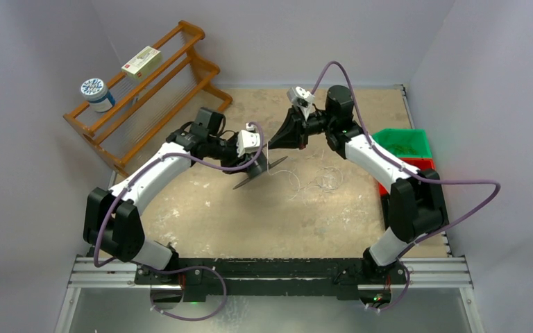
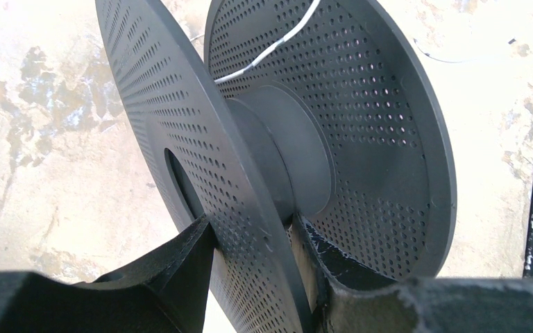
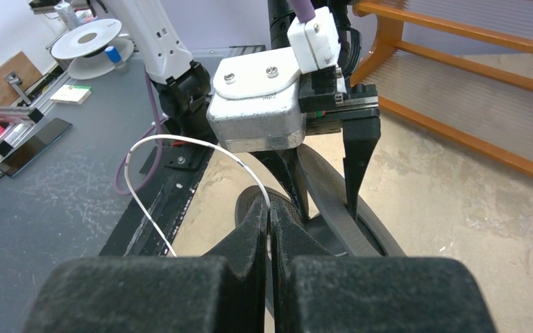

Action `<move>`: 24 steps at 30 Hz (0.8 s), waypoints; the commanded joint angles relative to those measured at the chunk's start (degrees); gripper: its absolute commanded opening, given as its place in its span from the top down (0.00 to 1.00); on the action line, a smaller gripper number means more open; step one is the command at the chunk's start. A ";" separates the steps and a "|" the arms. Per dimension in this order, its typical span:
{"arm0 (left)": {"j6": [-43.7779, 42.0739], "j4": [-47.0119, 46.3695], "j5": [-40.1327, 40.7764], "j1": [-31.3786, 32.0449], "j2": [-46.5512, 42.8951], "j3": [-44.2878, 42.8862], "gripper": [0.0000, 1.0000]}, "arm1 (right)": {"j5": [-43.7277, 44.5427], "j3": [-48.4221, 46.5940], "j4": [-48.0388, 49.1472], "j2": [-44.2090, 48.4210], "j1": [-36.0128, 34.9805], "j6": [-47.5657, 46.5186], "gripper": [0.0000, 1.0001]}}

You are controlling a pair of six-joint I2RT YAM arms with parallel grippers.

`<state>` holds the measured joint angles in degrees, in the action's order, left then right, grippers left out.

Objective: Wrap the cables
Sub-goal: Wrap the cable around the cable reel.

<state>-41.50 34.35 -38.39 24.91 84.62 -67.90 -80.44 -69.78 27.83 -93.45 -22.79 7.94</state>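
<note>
A black spool point(image 2: 361, 139) with two perforated flanges hangs above the table, and my left gripper point(image 2: 250, 239) is shut on its near flange point(image 2: 180, 104). The same spool point(image 1: 255, 175) shows at mid-table in the top view. A thin whitish cable point(image 2: 271, 48) crosses the far flange. My right gripper point(image 3: 271, 216) is shut on that cable point(image 3: 180, 140), which arcs away to the left, just in front of the spool point(image 3: 333, 205). In the top view my right gripper point(image 1: 273, 143) sits close above and right of the left gripper point(image 1: 258, 164). More loose cable point(image 1: 319, 182) lies tangled on the table to the right.
A wooden rack point(image 1: 146, 90) stands at the back left, carrying a box point(image 1: 141, 61) and a round tin point(image 1: 97, 94). A green bin point(image 1: 402, 142) and a red bin point(image 1: 416, 164) sit at the right edge. Purple arm cords point(image 1: 458, 187) loop beside both arms.
</note>
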 commanded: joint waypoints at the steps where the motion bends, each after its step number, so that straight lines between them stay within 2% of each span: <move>1: -2.95 0.11 -3.98 0.61 -2.03 -0.50 1.00 | 0.54 0.88 5.50 0.59 0.20 3.53 1.00; 16: -3.61 1.05 -5.24 1.37 -0.95 -1.31 1.00 | 1.56 1.75 6.70 0.72 0.31 3.58 1.00; 21: -5.16 3.60 -6.31 1.45 0.03 -2.74 1.00 | 1.60 0.50 2.02 -0.05 0.32 -0.83 1.00; 24: -6.25 5.46 -6.67 1.46 0.83 -3.58 1.00 | 2.21 -1.39 -4.19 -0.15 0.22 -7.27 1.00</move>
<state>-44.71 39.00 -40.75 26.04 84.93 -68.01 -78.89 -68.18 30.28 -93.47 -22.74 8.38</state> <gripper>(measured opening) 0.396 0.008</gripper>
